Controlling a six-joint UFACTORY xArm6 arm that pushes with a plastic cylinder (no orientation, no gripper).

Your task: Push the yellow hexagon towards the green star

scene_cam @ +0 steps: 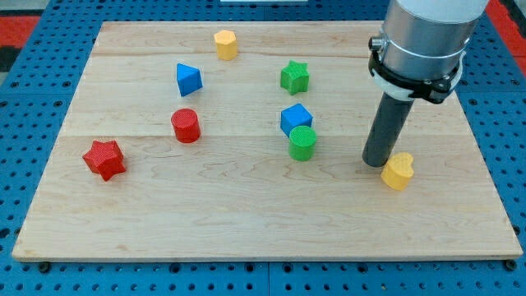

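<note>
RISK: my tip touches yellow heart, so moving off could drag it; blue cube and green cylinder may get clipped en route | TARGET: yellow hexagon near surface top, well apart up-left of tip; green star lies between | GRIPPER: none, bare rod, holds nothing

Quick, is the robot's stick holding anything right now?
No end effector that grasps: my tip holds nothing, resting on the wooden board, just left of the yellow heart-shaped block, far from the yellow hexagon block.

my tip down, rod upright, view's right
</note>
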